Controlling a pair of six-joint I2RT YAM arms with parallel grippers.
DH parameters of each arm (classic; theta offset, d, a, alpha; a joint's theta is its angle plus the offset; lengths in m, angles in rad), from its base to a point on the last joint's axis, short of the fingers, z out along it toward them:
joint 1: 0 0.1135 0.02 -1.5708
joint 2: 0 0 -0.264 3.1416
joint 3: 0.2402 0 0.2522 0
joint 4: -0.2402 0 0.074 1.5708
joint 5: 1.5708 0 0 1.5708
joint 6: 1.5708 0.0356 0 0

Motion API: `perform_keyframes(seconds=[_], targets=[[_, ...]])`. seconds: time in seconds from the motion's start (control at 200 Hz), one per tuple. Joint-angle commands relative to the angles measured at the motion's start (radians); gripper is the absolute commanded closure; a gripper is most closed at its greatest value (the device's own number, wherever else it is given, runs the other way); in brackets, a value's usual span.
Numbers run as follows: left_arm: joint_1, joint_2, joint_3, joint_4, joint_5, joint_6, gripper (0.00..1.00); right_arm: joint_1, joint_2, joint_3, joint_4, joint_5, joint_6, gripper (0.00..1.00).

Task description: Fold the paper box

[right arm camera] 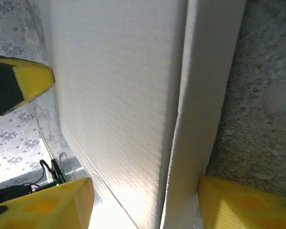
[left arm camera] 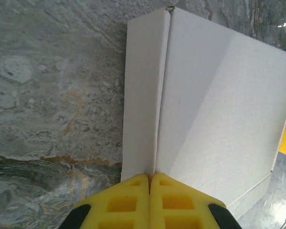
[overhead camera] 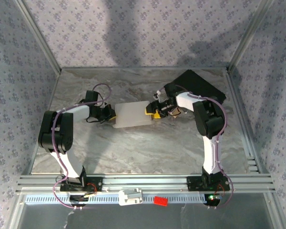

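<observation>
At the left end of the paper box, left gripper was shut tight, its yellow pads pressed flat together right where a narrow side flap creased away from the main panel. Could not tell whether any card was nipped between them or the tips merely butted the edge. Judged it a stop, pinning that end so the piece would not slide. Opposite, right gripper stood with jaws apart, straddling the right end, one finger just beside a creased flap and the other across the broad panel from it, gripping nothing that I could make out. Likely placed so as to press that flap inward against the braced left end. The box itself lay between the two, white, with a flap creased at each end, resting on the table about mid-surface, somewhat nearer the far edge than the near one. Black case sat in the far right corner, well apart from the work.
</observation>
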Motion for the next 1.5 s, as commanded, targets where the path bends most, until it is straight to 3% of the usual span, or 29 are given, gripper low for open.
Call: perform_keyframes(seconds=[0.0, 0.265, 0.42, 0.49, 0.755, 1.014, 1.159, 1.334, 1.494], targets=[[0.009, 0.059, -0.027, -0.084, -0.084, 0.002, 0.95, 0.042, 0.006, 0.011, 0.03, -0.049, 0.022, 0.39], [0.011, 0.056, -0.029, -0.059, -0.07, -0.011, 0.95, 0.061, -0.003, -0.058, 0.286, -0.075, 0.267, 0.46], [0.013, 0.024, -0.034, -0.029, -0.063, -0.021, 0.94, 0.069, -0.018, -0.127, 0.56, -0.078, 0.534, 0.5], [0.016, 0.038, -0.022, -0.05, -0.054, -0.017, 0.95, 0.07, -0.032, -0.15, 0.619, -0.078, 0.584, 0.5], [0.051, 0.043, -0.059, -0.093, -0.111, -0.014, 1.0, 0.027, -0.136, -0.158, 0.263, 0.07, 0.322, 0.41], [0.073, 0.045, -0.099, -0.053, -0.068, -0.037, 1.0, 0.037, -0.042, -0.093, 0.308, -0.076, 0.289, 0.37], [0.078, 0.05, -0.094, -0.076, -0.09, -0.027, 1.0, 0.052, -0.017, -0.047, 0.187, -0.039, 0.203, 0.36], [0.093, 0.031, -0.111, -0.096, -0.114, -0.022, 1.0, -0.006, -0.084, -0.147, 0.241, -0.022, 0.217, 0.36], [0.099, 0.03, -0.12, -0.098, -0.105, -0.014, 1.0, -0.019, -0.082, -0.128, 0.221, -0.033, 0.187, 0.35]])
